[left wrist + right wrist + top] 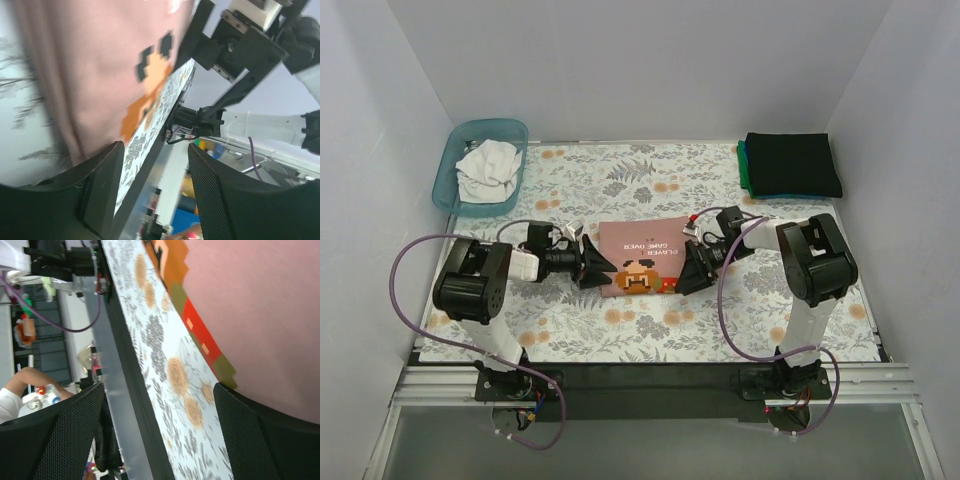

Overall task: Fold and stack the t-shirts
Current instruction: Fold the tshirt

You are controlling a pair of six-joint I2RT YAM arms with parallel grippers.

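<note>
A folded tee [640, 250] lies at the middle of the table [620, 180]. The left gripper [594, 266] sits at its left edge and the right gripper [690, 270] at its right edge, each near the tee's front corner, facing the other across it. A basket [448, 178] stands in the far-left corner with a crumpled tee [488, 168] in it. In the far-right corner three more folded tees are stacked, the top tee [792, 163] on the lower two [742, 165], whose edges stick out. Both arm bases stand at the near edge.
</note>
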